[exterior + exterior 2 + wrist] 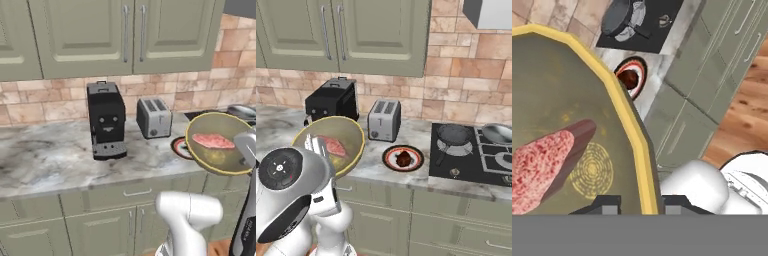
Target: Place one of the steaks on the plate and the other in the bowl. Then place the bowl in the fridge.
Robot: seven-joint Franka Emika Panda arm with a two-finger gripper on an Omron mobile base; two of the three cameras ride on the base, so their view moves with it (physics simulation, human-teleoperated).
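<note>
The olive-tan bowl hangs tilted in the air before the counter's front edge, and the raw pink steak lies inside it. My gripper is shut on the bowl's yellow rim, one finger inside and one outside. On the counter sits the black-rimmed plate, and it bears the dark reddish-brown steak. The fridge is out of view.
A black coffee machine and a silver toaster stand at the back of the marble counter. To the right is the black stove with a dark pan and a silver pan. Cabinet fronts run below.
</note>
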